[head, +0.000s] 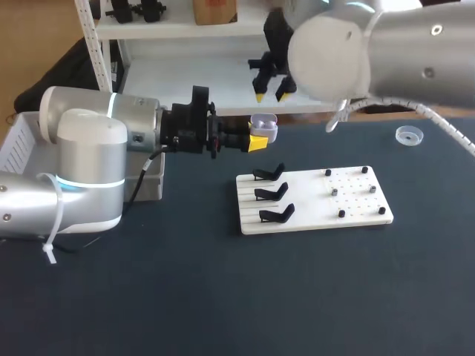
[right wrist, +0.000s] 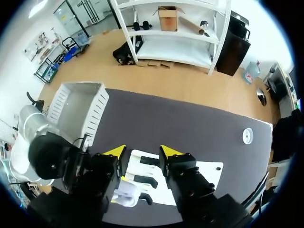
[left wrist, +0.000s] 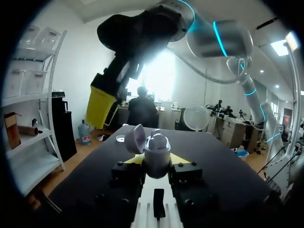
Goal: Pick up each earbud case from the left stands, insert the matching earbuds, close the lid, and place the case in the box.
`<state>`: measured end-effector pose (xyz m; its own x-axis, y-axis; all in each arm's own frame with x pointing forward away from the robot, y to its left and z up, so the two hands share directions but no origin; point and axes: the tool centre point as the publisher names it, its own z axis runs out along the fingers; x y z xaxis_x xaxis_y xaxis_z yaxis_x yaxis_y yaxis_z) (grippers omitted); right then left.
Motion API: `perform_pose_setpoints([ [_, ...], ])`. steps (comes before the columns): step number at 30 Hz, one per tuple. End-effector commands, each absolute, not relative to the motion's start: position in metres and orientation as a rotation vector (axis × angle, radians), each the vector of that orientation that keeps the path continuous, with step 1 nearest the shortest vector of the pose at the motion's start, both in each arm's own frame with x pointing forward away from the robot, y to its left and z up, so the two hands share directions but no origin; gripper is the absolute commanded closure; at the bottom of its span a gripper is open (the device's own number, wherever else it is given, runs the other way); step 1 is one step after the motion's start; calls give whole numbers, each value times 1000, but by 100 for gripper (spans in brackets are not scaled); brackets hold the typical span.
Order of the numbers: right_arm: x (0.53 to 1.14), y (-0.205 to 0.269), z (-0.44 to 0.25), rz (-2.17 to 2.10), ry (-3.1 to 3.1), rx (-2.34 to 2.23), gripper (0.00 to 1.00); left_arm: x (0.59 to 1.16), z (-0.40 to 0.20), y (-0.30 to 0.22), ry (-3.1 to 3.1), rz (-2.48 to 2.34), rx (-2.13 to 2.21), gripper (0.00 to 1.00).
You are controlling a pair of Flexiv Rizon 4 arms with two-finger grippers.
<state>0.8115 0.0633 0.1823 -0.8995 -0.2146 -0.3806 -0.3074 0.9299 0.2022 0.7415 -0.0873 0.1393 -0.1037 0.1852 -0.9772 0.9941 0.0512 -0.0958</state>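
Earbud case point(head: 264, 127): pale lilac, held in the air above the worktop point(head: 223, 297), at about 11 o'clock from the white board point(head: 312, 215). Its lid point(left wrist: 134, 137) is swung open to one side. Buds can be seen sitting inside.
Left claw point(head: 257, 141): clamped on the case's lower body, with one yellow tip on each flank and the open mouth facing up.
Right claw point(head: 271, 93): hangs at 12 o'clock from the case, close above it. Its fingers are apart, with nothing between them.
Stands point(head: 271, 194): three black ones down the board's 9 o'clock side, with no case showing on them.
Small dark pieces point(head: 334, 191): spread over the board's 3 o'clock half. They are pegs set in the board, not the earbuds.
Box point(head: 18, 141): white and slatted, at the worktop's 9 o'clock edge, well apart from the case.
Handling: the case is likely light, hard and smooth, so it could slip or twist in a pinch. The hinge looks like the weak spot.
Grip advice: hold the body by its flat flanks below the seam. Push the lid shut near its free edge.
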Motion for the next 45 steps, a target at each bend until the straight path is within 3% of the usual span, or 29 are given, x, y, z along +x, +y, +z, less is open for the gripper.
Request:
perform_pose_setpoints([
  [1, 805, 62, 173, 354, 2753, -380, 56, 741, 139, -88, 1442, -1154, 1263, 100],
  [28, 759, 47, 201, 468, 2720, -331, 54, 741, 139, -88, 1442, -1154, 1263, 100],
  [29, 756, 44, 206, 503, 2708, -313, 52, 741, 139, -88, 1442, -1154, 1263, 100],
  [31, 750, 37, 211, 559, 2691, -280, 36, 741, 139, -88, 1442, -1154, 1263, 100],
  [34, 740, 25, 205, 628, 2682, -229, 28, 741, 139, -88, 1442, -1154, 1263, 100],
  [36, 732, 17, 197, 684, 2682, -187, 0, 741, 143, -81, 1435, -1143, 1261, 100],
  [45, 701, -19, 150, 790, 2741, 52, 0, 754, 179, -12, 1475, -967, 1265, 100],
])
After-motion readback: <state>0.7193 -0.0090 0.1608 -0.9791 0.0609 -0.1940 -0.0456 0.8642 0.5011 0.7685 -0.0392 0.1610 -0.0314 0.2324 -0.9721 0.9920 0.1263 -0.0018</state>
